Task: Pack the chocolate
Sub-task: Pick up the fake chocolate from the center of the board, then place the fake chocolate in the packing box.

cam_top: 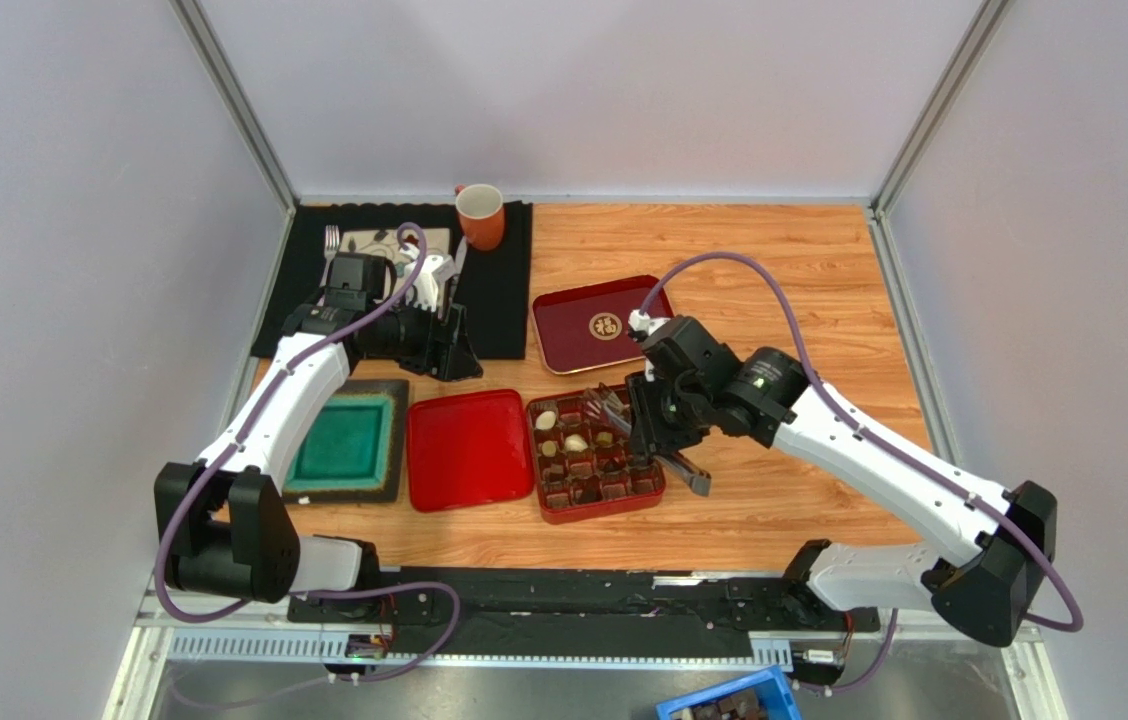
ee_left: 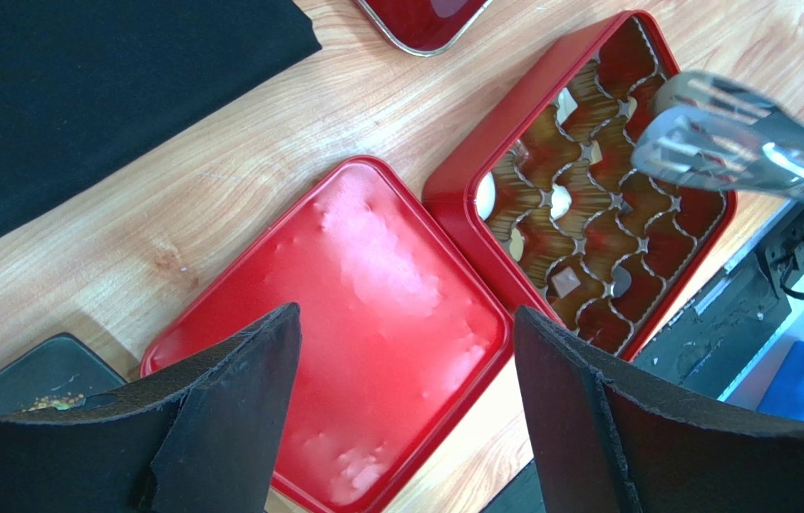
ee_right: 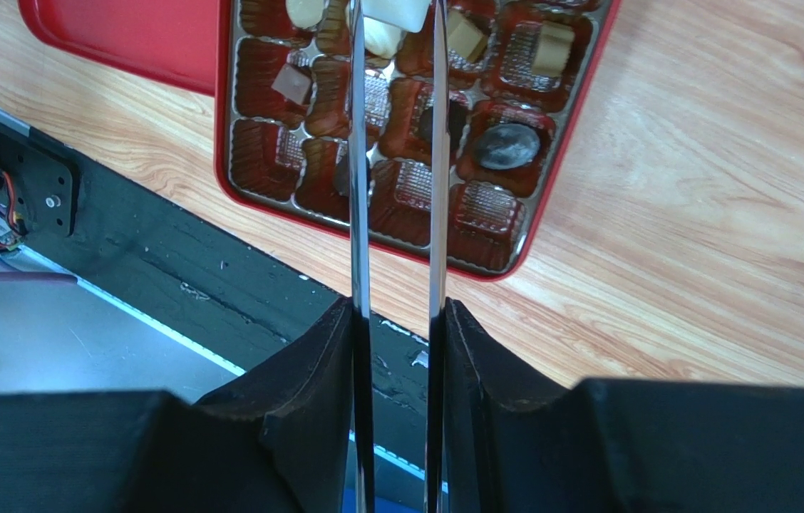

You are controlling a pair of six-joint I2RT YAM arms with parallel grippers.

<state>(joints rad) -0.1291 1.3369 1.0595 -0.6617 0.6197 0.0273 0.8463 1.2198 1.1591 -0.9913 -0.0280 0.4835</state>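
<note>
Chocolate pieces (cam_top: 576, 444) in gridded box (cam_top: 600, 512), lid (cam_top: 470, 449) just left, tray (cam_top: 578, 342) behind.

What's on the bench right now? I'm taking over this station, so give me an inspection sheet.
Surface: wooden table, no spills seen.
Job's things: chocolates in some compartments of the red box; lid lies beside it.
Clutter: emblem tray, mug on black mat, green dish.
Grippers: left gripper open, empty; right gripper shut on tongs over the box.
Cables: purple cables arch in loose loops.
Surroundings: grey walls; blue bin below the near edge.
</note>
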